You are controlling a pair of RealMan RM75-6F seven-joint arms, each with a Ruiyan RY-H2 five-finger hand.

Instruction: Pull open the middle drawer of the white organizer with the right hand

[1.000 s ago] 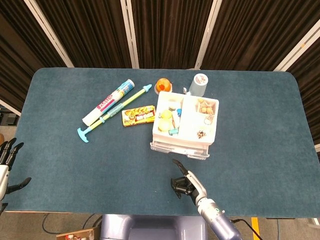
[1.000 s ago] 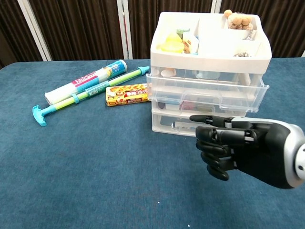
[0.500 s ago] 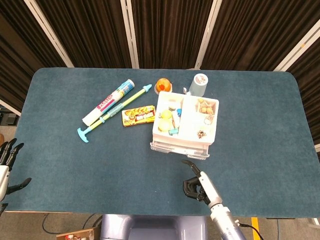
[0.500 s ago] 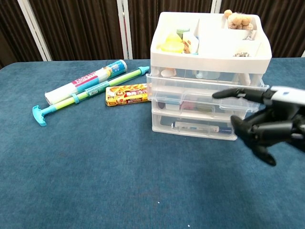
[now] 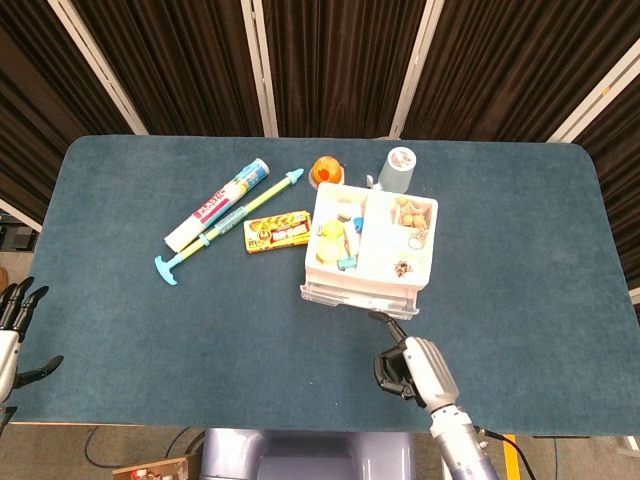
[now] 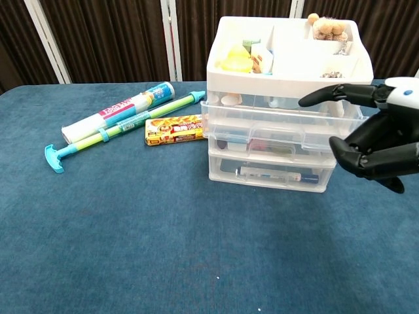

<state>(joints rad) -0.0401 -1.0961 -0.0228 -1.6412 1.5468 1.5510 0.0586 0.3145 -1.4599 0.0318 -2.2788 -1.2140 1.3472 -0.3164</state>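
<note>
Right hand (image 6: pixel 376 134) has moved right and up over the last second: it was low in front of the bottom drawer, and now sits at the near-right corner of the white organizer (image 6: pixel 288 72), level with the upper drawers. In the head view the hand (image 5: pixel 410 362) has closed in on the organizer's (image 5: pixel 370 250) near face. Nothing else on the table has shifted.

Middle drawer (image 6: pixel 275 139) is shut, flush with the drawer below it. It lies just left of the hand in the chest view, with the curled fingers (image 6: pixel 357 157) hanging at about its height off the right end.

Hand state — one finger is stretched out leftward across the front of the top drawer (image 6: pixel 281 112), near its upper rim; whether the tip touches the plastic I cannot tell. Other fingers are curled inward with nothing in them. No grip on any drawer.

Left hand (image 5: pixel 14 318) shows only in the head view, at the far-left edge off the near-left corner of the table (image 5: pixel 130 330), fingers spread, holding nothing.

Rest of the scene: organizer top tray holds small items, including a yellow piece and a brown plush figure. Left of it lie a white tube (image 6: pixel 121 111), a teal and green pump (image 6: pixel 111 131) and a yellow snack pack (image 6: pixel 173 129), close together. Beyond the organizer — an orange toy (image 5: pixel 325 170) and a grey cup (image 5: pixel 398 168).
</note>
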